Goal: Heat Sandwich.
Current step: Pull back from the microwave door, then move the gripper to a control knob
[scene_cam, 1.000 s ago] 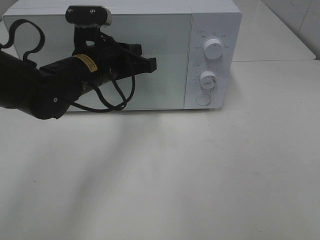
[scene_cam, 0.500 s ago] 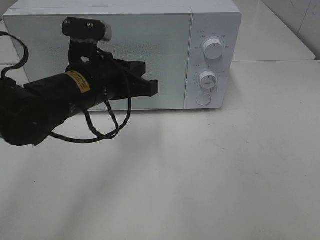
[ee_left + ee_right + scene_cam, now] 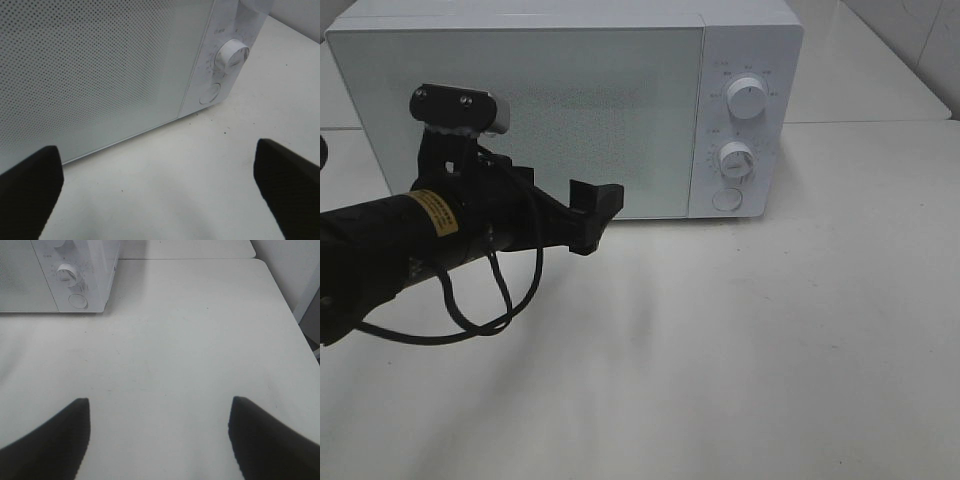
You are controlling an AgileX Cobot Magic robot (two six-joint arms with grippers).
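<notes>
The sandwich is out of view in every frame. The white microwave (image 3: 560, 100) stands at the back of the table with its door (image 3: 520, 110) shut. My left gripper (image 3: 595, 218) is open and empty, low in front of the door's lower part and a little off it. In the left wrist view the left gripper (image 3: 157, 165) has its fingers wide apart, facing the door's bottom edge and the control panel (image 3: 225, 65). My right gripper (image 3: 160, 405) is open and empty above bare table, to the right of the microwave (image 3: 75, 270). It is outside the exterior high view.
The control panel has an upper knob (image 3: 747, 100), a lower knob (image 3: 736, 158) and a round button (image 3: 726, 199). The white table (image 3: 740, 340) stretches in front of and to the right of the microwave. The table's right edge (image 3: 292, 315) shows in the right wrist view.
My left arm has moved down and to the left, away from the upper part of the microwave door. The gripper stays open. The door stays shut.
</notes>
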